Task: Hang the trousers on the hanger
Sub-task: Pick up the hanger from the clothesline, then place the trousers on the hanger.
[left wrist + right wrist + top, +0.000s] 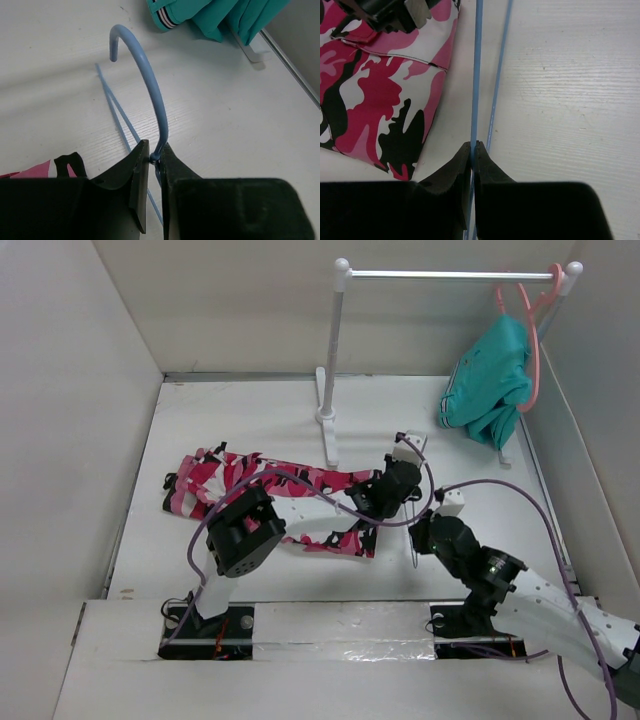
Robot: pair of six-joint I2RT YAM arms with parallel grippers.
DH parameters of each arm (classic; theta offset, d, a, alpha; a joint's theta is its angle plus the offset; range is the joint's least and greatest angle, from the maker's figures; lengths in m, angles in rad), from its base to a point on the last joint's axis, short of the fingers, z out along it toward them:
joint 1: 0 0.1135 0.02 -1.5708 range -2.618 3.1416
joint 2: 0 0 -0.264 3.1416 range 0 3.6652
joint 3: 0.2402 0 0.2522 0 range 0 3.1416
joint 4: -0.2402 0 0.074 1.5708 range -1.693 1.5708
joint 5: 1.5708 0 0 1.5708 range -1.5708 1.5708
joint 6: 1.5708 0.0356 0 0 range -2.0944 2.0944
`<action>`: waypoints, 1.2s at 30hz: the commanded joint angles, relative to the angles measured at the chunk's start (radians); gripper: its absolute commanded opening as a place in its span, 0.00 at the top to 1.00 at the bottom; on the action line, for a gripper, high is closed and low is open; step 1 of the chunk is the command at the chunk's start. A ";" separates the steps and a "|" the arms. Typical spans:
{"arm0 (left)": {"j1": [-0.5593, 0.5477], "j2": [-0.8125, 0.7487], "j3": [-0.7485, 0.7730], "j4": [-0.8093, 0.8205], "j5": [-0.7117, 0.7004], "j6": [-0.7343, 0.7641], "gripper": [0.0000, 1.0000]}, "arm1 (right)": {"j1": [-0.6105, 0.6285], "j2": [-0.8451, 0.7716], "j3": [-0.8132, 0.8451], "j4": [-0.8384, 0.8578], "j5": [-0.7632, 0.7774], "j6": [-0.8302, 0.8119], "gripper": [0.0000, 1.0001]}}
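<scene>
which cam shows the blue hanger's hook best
Left wrist: the hanger hook curves whole above the left gripper pinching its neck. Right wrist shows only a straight bar in the right gripper; top view, a faint line.

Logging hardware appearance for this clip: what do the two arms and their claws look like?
The left arm and right arm both have white links joined by bulky black joint housings, on black bases. A purple cable loops along each. The left claw and right claw have matte black, wedge-shaped fingers tapering to narrow tips.
</scene>
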 commanded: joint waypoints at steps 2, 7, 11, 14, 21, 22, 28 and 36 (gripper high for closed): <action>0.003 -0.098 -0.081 0.105 -0.018 -0.052 1.00 | 0.014 -0.020 0.016 -0.020 0.001 0.020 0.63; 0.003 -0.203 -0.276 0.223 0.019 -0.167 1.00 | 0.032 -0.101 0.081 -0.097 -0.045 -0.015 0.32; 0.003 -0.263 -0.411 0.302 0.006 -0.278 1.00 | 0.032 -0.176 0.102 -0.148 -0.095 -0.019 0.31; 0.003 -0.301 -0.483 0.348 -0.017 -0.313 1.00 | 0.032 -0.232 0.104 -0.146 -0.096 -0.029 0.72; -0.017 -0.353 -0.606 0.409 -0.113 -0.375 1.00 | 0.032 0.023 0.021 0.166 -0.156 -0.049 1.00; -0.017 -0.349 -0.615 0.405 -0.119 -0.376 1.00 | 0.032 0.078 0.036 0.223 -0.147 -0.049 1.00; -0.017 -0.317 -0.652 0.446 -0.160 -0.398 1.00 | -0.002 0.400 0.088 0.444 -0.125 -0.093 0.62; -0.017 -0.301 -0.661 0.437 -0.172 -0.398 1.00 | -0.057 0.633 0.096 0.672 -0.228 -0.095 0.51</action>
